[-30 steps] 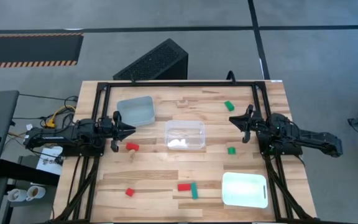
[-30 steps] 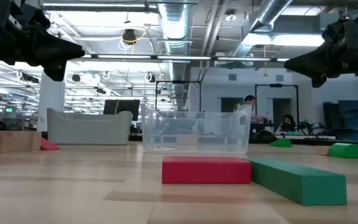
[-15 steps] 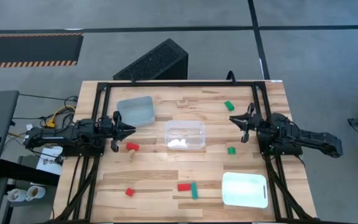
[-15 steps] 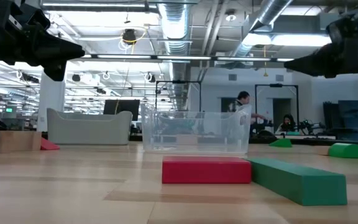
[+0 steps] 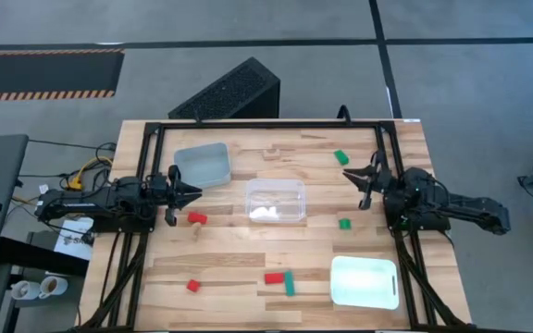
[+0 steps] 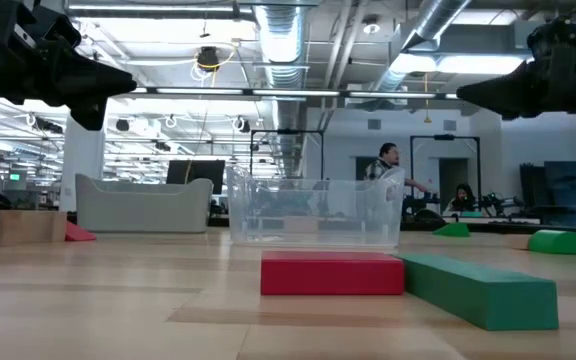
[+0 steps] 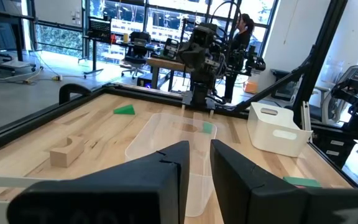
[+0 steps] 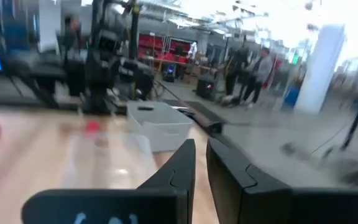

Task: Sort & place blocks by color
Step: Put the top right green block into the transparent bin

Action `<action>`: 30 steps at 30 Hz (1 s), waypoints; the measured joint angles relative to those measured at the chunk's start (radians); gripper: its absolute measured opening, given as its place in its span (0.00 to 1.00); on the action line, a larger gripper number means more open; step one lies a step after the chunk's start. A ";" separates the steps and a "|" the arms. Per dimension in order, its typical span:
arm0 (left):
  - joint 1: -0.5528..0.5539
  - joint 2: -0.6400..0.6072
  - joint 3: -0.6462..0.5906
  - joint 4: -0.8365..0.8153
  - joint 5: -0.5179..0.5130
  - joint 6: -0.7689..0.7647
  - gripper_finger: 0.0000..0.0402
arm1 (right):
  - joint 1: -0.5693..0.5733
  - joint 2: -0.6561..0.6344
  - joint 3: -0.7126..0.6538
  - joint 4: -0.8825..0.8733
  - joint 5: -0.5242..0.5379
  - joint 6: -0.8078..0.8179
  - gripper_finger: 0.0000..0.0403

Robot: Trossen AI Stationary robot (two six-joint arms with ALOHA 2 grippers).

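Right end effector [image 5: 360,176], fingers near-closed, empty, shifted slightly toward far green block [image 5: 340,157] since a second ago. Left end effector [image 5: 185,192], narrow, empty, unmoved beside red block [image 5: 197,219]. Remaining small blocks scattered on wooden worktop [image 5: 229,268]; sorting barely begun.

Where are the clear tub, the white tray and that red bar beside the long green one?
clear tub [image 5: 296,191]: high view, its right rim.
white tray [image 5: 365,282]: high view, its bare middle.
red bar [image 6: 331,274]: low view, its front face.
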 joint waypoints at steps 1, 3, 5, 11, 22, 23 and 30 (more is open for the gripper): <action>0.000 0.000 0.000 0.000 0.000 0.000 0.13 | 0.000 0.000 0.000 0.006 0.000 0.020 0.16; 0.000 0.000 0.000 0.000 0.000 0.000 0.13 | 0.000 0.000 0.000 0.028 -0.001 0.026 0.16; 0.000 0.000 0.000 0.000 0.000 0.000 0.13 | 0.001 0.000 0.000 0.054 -0.001 0.046 0.16; 0.000 0.000 0.000 0.000 0.000 0.000 0.13 | -0.002 0.000 0.000 0.059 0.008 0.063 0.16; 0.000 0.000 0.000 0.000 0.000 0.000 0.13 | -0.006 0.067 0.059 0.042 0.319 0.040 0.16; 0.000 0.000 0.000 0.000 0.000 0.000 0.13 | -0.013 0.084 0.073 0.046 0.342 0.039 0.16; 0.000 0.000 0.000 0.000 0.000 0.000 0.13 | -0.089 0.206 0.186 0.056 0.397 0.040 0.16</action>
